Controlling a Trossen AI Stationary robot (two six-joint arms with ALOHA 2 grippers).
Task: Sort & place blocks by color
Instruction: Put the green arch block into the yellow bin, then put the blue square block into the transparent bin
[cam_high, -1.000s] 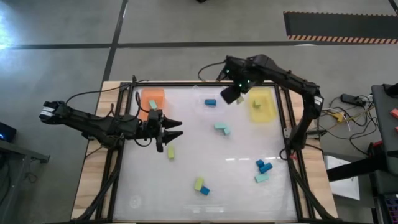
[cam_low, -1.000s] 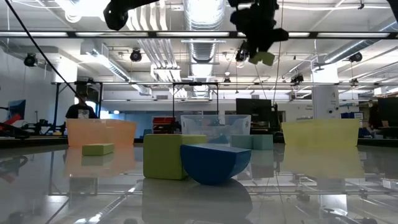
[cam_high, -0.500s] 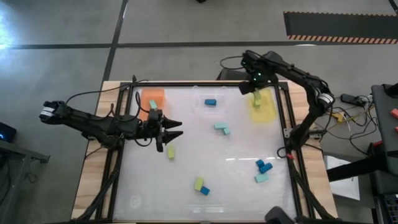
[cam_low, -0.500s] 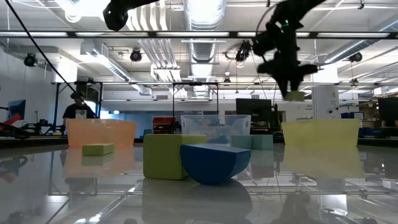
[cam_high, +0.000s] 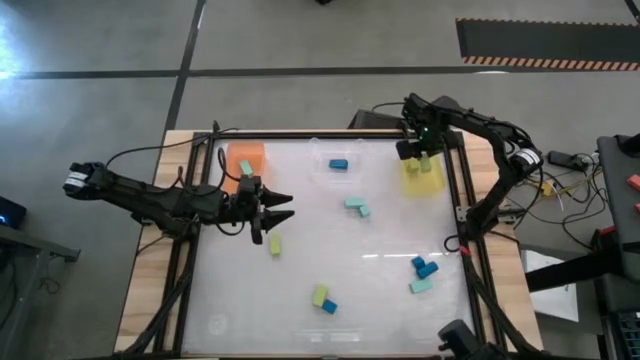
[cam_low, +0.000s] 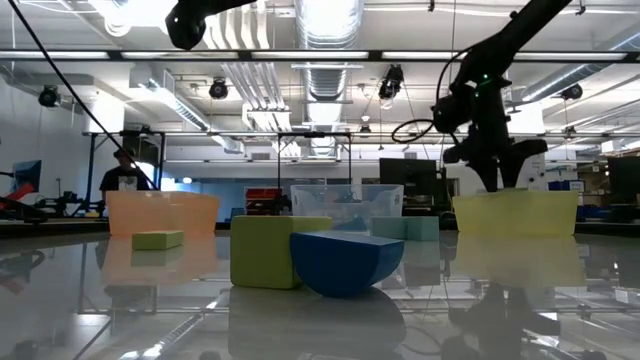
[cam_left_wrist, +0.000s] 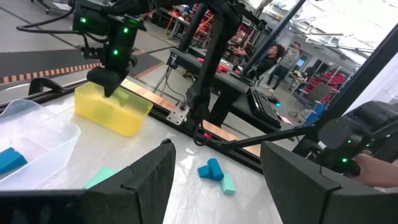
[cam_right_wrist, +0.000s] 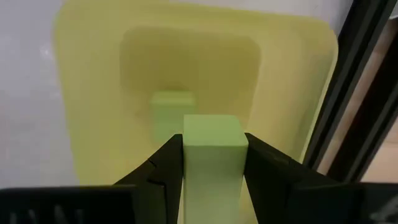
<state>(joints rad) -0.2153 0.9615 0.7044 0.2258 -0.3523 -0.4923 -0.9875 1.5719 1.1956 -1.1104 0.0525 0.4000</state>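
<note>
Right gripper (cam_right_wrist: 211, 163) pinches unlabelled yellow-green block (cam_right_wrist: 211, 146) over yellow tray (cam_right_wrist: 93, 93).

Held block (cam_right_wrist: 212, 155) bottom behind fingers (cam_right_wrist: 160, 169)

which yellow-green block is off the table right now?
The yellow-green block clamped in the right gripper, held over the yellow tray. The other yellow-green ones lie loose: one near the left gripper, one at the table's near edge.
</note>
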